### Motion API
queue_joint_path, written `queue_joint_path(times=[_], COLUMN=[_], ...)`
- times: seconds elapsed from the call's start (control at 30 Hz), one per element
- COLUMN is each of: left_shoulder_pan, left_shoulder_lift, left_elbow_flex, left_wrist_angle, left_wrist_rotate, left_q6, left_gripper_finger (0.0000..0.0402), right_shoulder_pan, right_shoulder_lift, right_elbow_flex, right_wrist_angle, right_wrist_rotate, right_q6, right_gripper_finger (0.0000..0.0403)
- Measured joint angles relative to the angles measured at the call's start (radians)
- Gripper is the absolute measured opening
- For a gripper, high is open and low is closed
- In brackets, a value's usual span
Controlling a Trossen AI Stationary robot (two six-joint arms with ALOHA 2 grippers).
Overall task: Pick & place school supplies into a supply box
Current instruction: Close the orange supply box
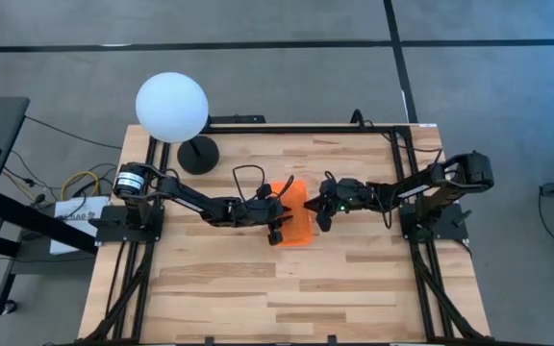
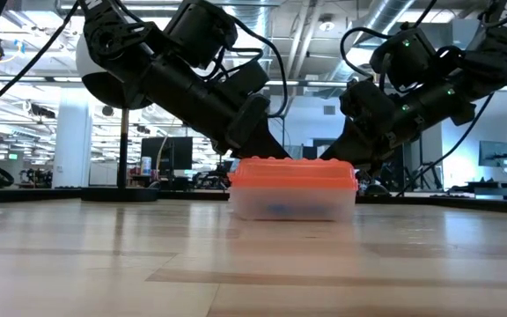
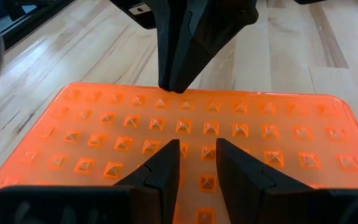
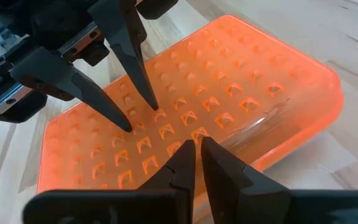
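The supply box (image 1: 296, 226) stands in the middle of the table, its studded orange lid (image 3: 260, 137) shut on the clear tray (image 2: 293, 204). The school supplies are hidden under the lid, apart from a dim blue shape (image 2: 280, 210) behind the tray wall. My left gripper (image 3: 197, 146) reaches in from the table's left, open, with its tips on the lid's top. From the right comes my right gripper (image 4: 197, 144), shut, with its tips at the lid's right edge. My left gripper rests both parted fingertips (image 4: 129, 124) on the lid's top face (image 4: 143, 132), about its middle. The fingers slant down from the table's left, with nothing between them. The box sits flat on the table. My right gripper touches the lid with its shut fingertips (image 3: 174, 84) at the right long edge (image 3: 191, 93). Its fingers slant down from the table's right.
A white globe lamp (image 1: 171, 108) on a black round base (image 1: 198, 154) stands at the table's far left. Bare wood (image 1: 287, 288) lies between the box and the table's near edge.
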Motion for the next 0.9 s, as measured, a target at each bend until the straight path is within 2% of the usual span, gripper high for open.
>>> queue_joint_path(times=[0.9], left_shoulder_pan=[0.000], left_shoulder_lift=[0.001], left_elbow_flex=[0.000], left_wrist_angle=[0.000], left_wrist_rotate=[-0.030], left_q6=[0.007], left_gripper_finger=[0.0098], right_shoulder_pan=[0.002], right_shoulder_lift=[0.000], right_elbow_flex=[0.000], right_wrist_angle=[-0.001], right_wrist_rotate=[-0.088], right_q6=[-0.010], right_gripper_finger=[0.0008])
